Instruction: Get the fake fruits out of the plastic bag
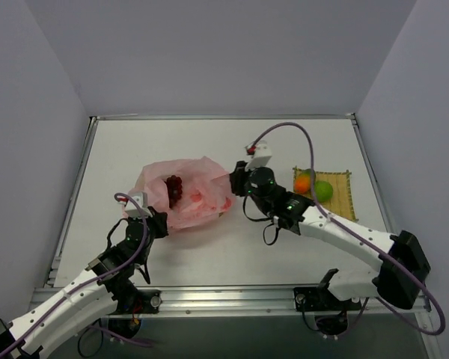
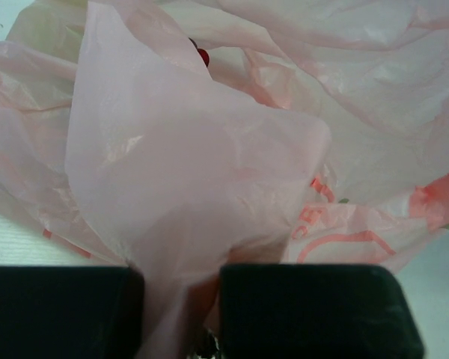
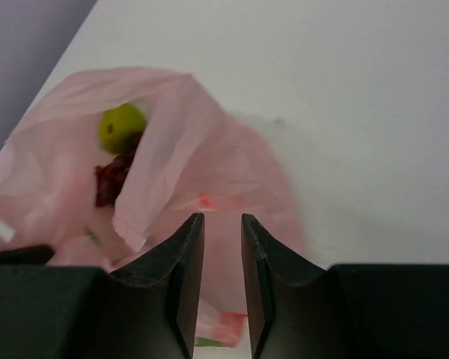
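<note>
The pink plastic bag [image 1: 185, 196] lies crumpled at the table's middle left. The dark red grape bunch [image 1: 174, 188] shows in its opening. In the right wrist view a green pear [image 3: 121, 128] sits beside the grapes [image 3: 112, 178] inside the bag [image 3: 232, 168]. The mango [image 1: 304, 182] and the round lime-green fruit [image 1: 323, 191] lie on the yellow mat [image 1: 343, 200]. My left gripper [image 1: 154, 221] pinches the bag's near left edge; film [image 2: 187, 179] funnels between its fingers [image 2: 181, 299]. My right gripper [image 1: 236, 182] hovers at the bag's right edge, jaws narrowly apart [image 3: 223, 254] and empty.
The yellow woven mat lies at the right, just behind my right arm [image 1: 337, 232]. Grey walls close in the white table [image 1: 209, 142] on three sides. A metal rail [image 1: 224, 298] runs along the near edge.
</note>
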Action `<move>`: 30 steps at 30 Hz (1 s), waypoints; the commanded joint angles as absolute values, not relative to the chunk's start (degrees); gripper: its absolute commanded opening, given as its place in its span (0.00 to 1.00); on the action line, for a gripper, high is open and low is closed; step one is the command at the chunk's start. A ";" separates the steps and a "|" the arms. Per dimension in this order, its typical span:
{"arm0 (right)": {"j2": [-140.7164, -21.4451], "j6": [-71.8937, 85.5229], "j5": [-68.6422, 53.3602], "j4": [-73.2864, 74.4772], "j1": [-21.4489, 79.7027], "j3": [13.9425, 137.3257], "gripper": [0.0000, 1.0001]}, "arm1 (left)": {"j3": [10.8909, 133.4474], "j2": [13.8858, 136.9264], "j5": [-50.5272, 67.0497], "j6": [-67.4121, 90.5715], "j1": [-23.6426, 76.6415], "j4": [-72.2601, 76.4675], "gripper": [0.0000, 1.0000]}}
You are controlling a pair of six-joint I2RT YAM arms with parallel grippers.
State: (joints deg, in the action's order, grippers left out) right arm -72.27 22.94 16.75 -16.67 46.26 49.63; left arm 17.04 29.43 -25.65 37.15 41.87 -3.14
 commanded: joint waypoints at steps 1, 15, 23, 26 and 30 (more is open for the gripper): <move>-80.57 22.60 12.22 -23.99 55.79 55.36 0.22 | 18.89 29.53 -28.12 37.88 41.48 -3.95 0.03; -95.91 18.47 32.05 -25.43 64.51 68.38 0.24 | 15.91 30.76 -27.25 44.38 41.75 -9.67 0.02; -81.06 20.65 58.08 -9.51 64.16 62.85 0.27 | 16.26 33.13 -26.81 43.68 41.84 -7.47 0.02; -72.89 19.34 56.96 -9.75 66.70 60.91 0.51 | 16.26 32.87 -27.16 43.42 41.92 -7.03 0.02; -70.49 15.47 45.21 -14.14 70.39 61.17 0.49 | 17.84 31.64 -29.00 42.02 41.92 -8.87 0.02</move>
